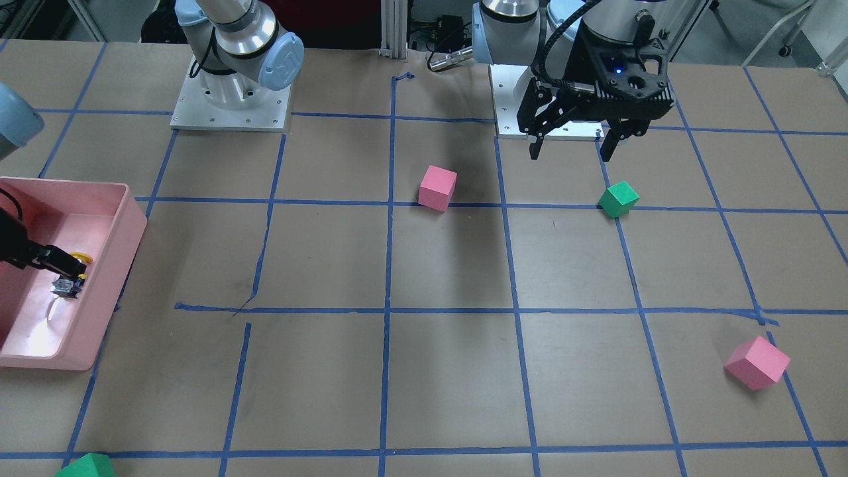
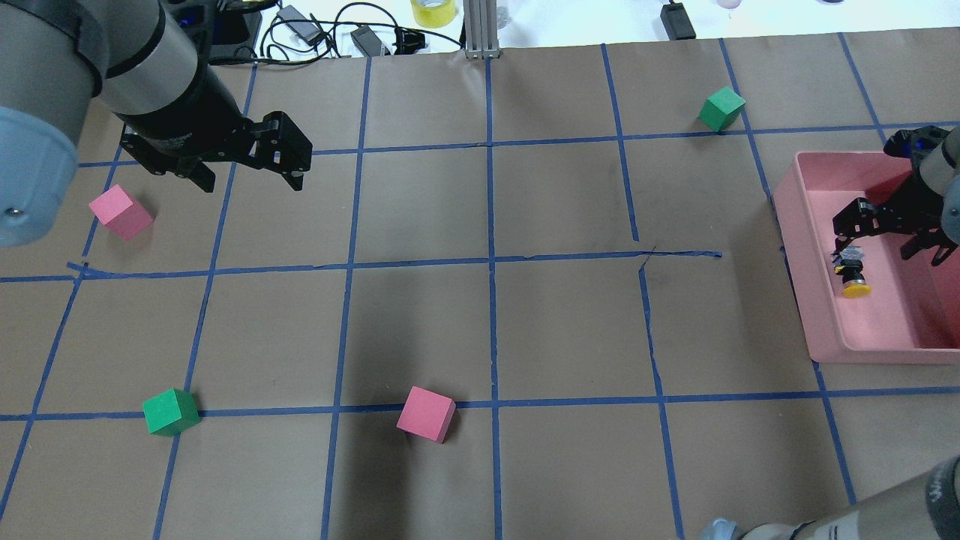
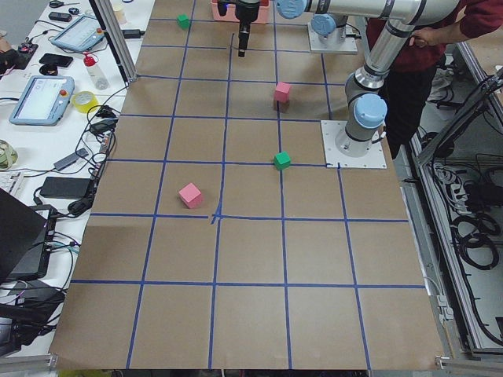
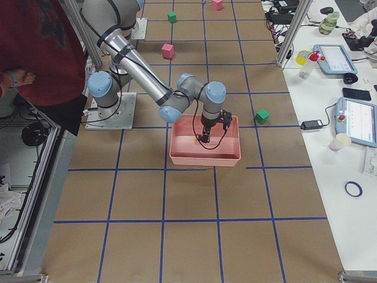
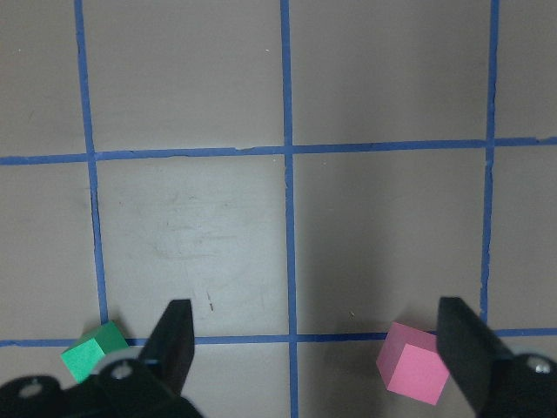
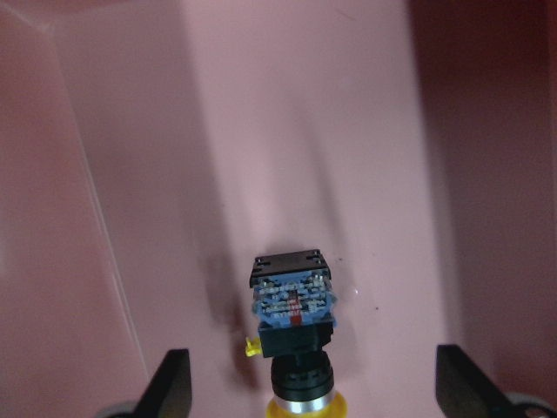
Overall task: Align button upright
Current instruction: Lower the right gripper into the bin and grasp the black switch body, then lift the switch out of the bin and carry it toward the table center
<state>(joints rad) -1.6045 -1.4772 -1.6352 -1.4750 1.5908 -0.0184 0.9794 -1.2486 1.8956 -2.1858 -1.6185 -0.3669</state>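
The button point(image 6: 296, 344) is laid on its side in the pink tray point(image 2: 885, 355). The right claw point(image 6: 313, 351) is held wide open around it, nothing gripped, likely so it can be grabbed and stood up. The left claw point(image 5: 315, 303) is held open and empty above the worktop point(image 5: 191, 87), far away.

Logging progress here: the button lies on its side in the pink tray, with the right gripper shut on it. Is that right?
Not quite. The right gripper is open: in the right wrist-mounted view its fingers stand wide apart on either side of the button, clear of it. The button does lie on its side in the pink tray.
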